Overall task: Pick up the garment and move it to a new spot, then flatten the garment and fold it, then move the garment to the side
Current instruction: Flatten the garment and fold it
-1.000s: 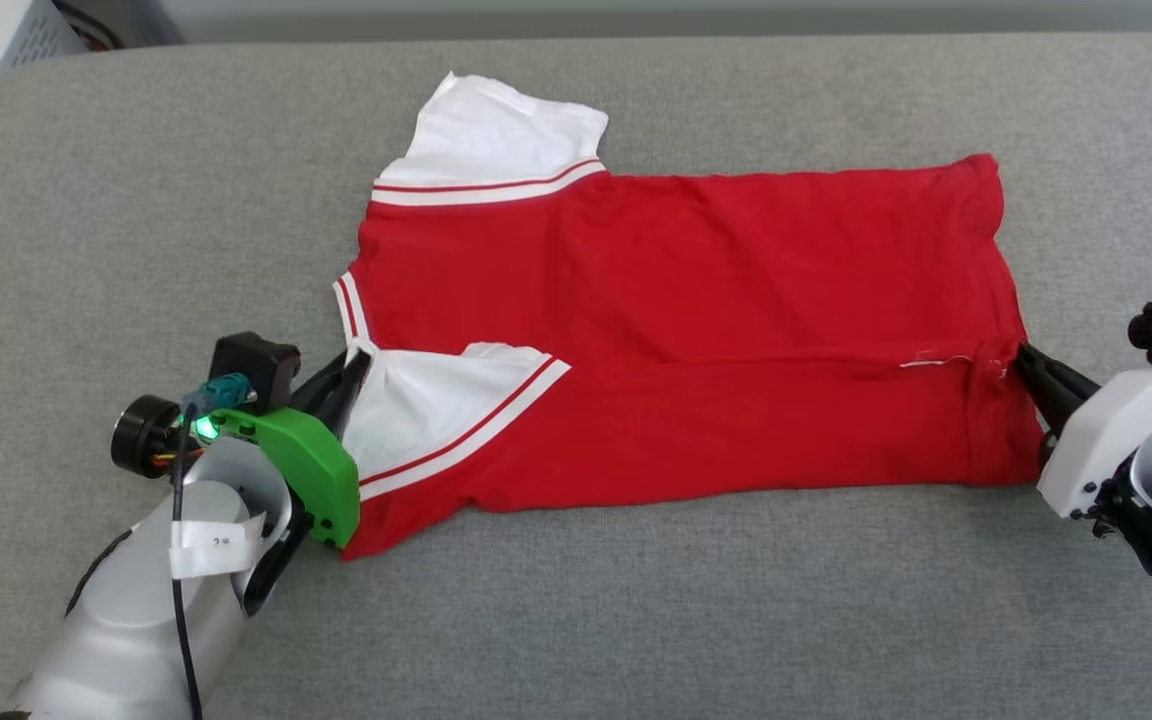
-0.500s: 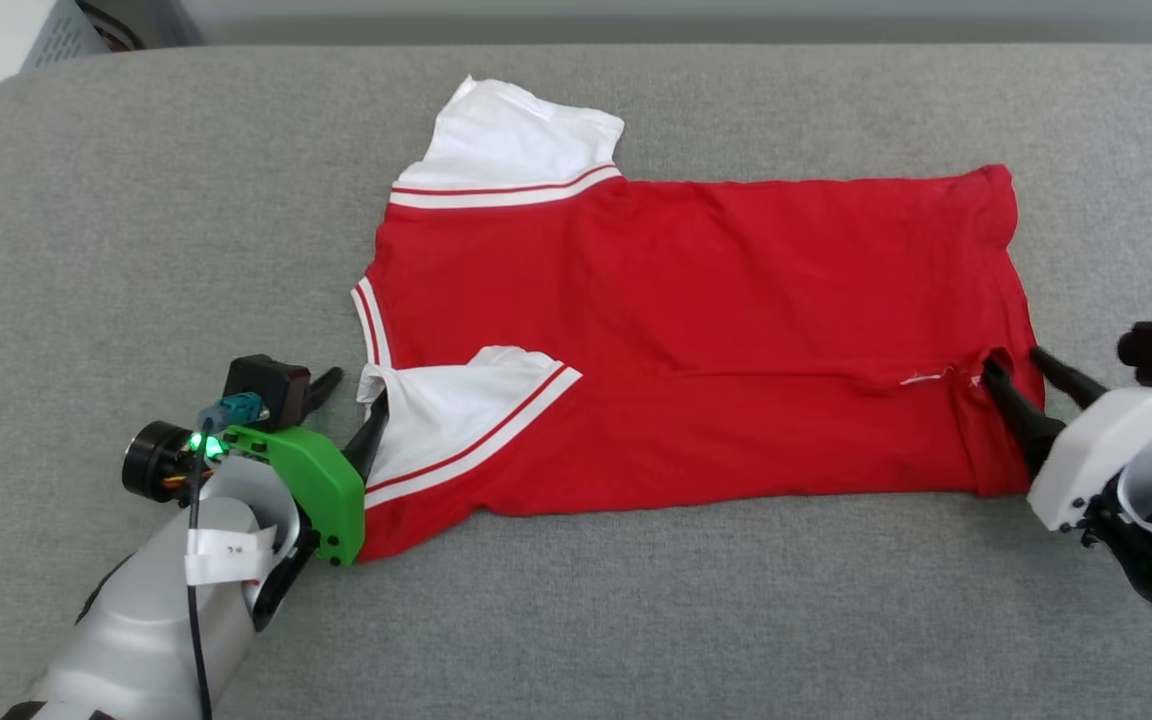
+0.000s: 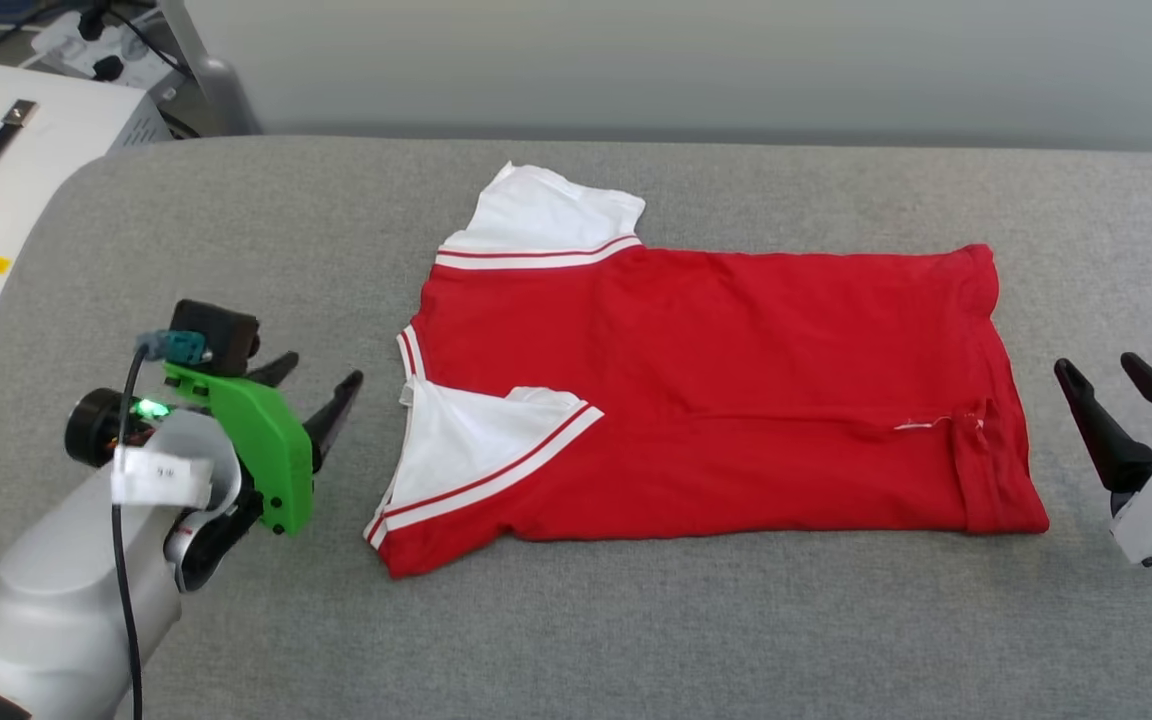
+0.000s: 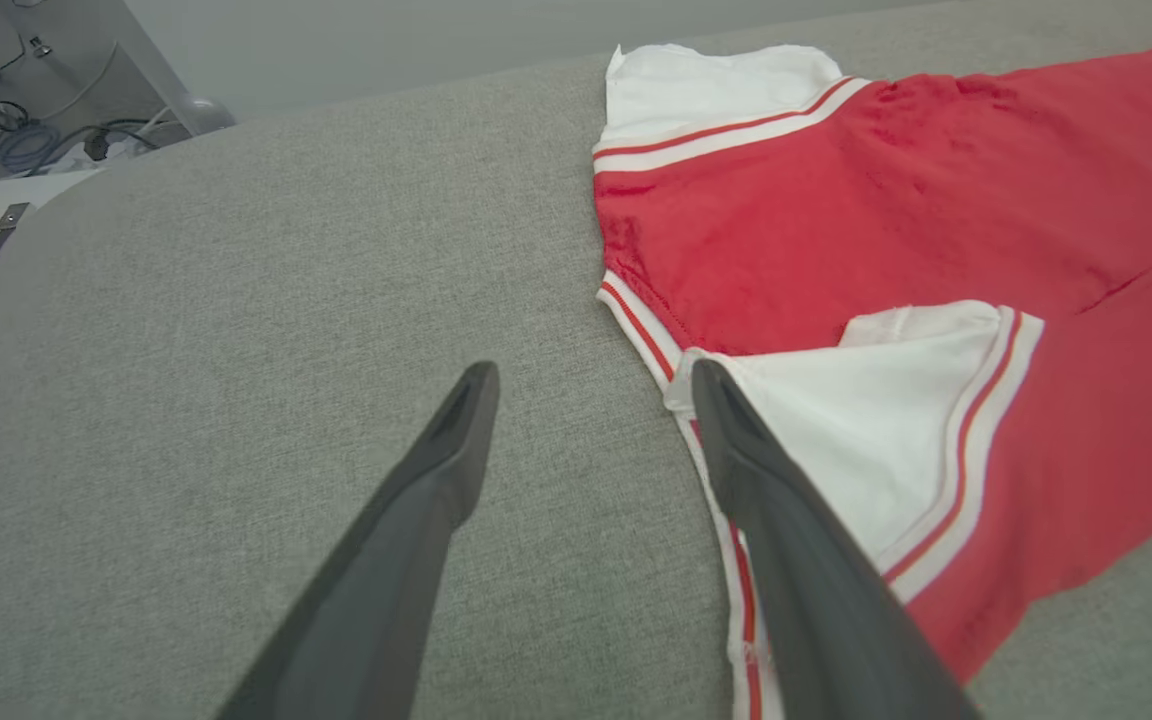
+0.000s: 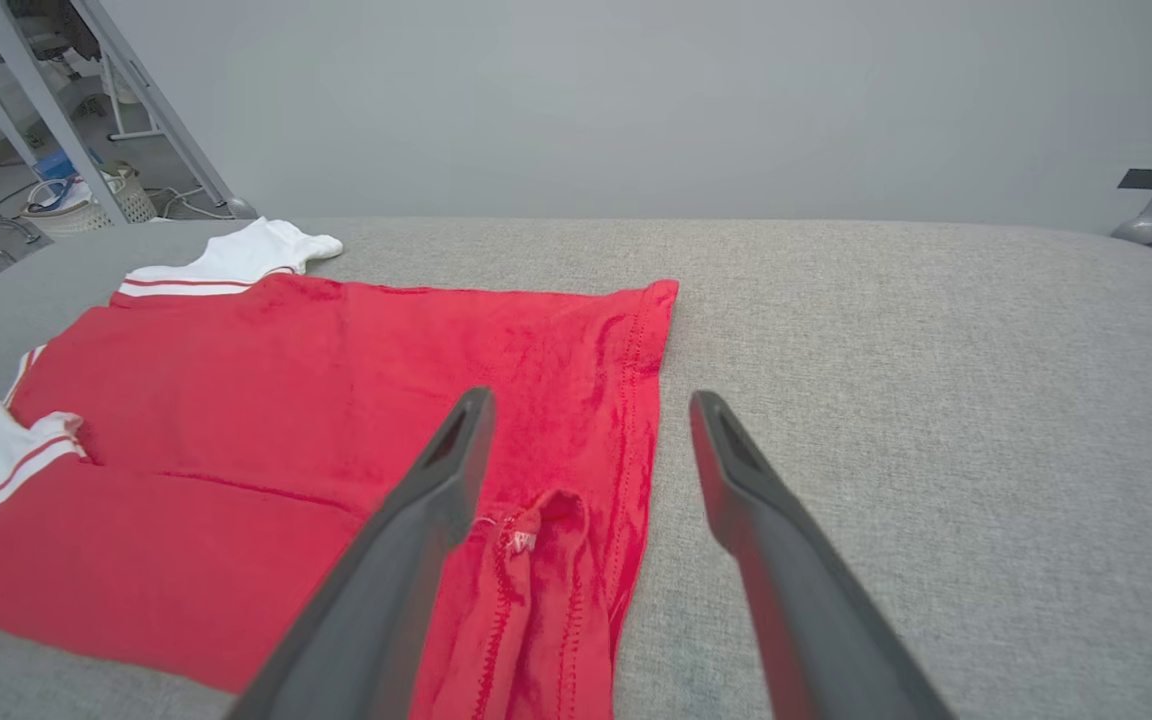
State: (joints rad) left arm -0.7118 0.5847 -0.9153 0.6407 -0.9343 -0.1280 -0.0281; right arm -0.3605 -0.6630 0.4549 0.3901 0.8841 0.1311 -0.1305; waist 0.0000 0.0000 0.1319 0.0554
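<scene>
The garment (image 3: 716, 380), a red T-shirt with white sleeves and striped trim, lies flat on the grey padded table (image 3: 636, 620), collar to the left, hem to the right. Its near long edge is folded over, so the near white sleeve (image 3: 466, 450) lies on the red body. My left gripper (image 3: 318, 374) hangs open just left of the collar, apart from the cloth. At the right, my right gripper (image 3: 1101, 368) is open a little beyond the hem, holding nothing. The left wrist view has the garment (image 4: 886, 260) right of the fingers (image 4: 786, 560). The garment's hem (image 5: 626, 420) lies left of my right fingers (image 5: 406, 560).
A white case (image 3: 6, 160) with a black strap stands off the table's far left corner, with cables behind it. A grey wall runs along the far side. Bare grey tabletop lies in front of the shirt and to both sides.
Both grippers have opened and let go of the garment, then backed off it, the left leftward, the right rightward. The head view has tilted up, showing more of the far edge.
</scene>
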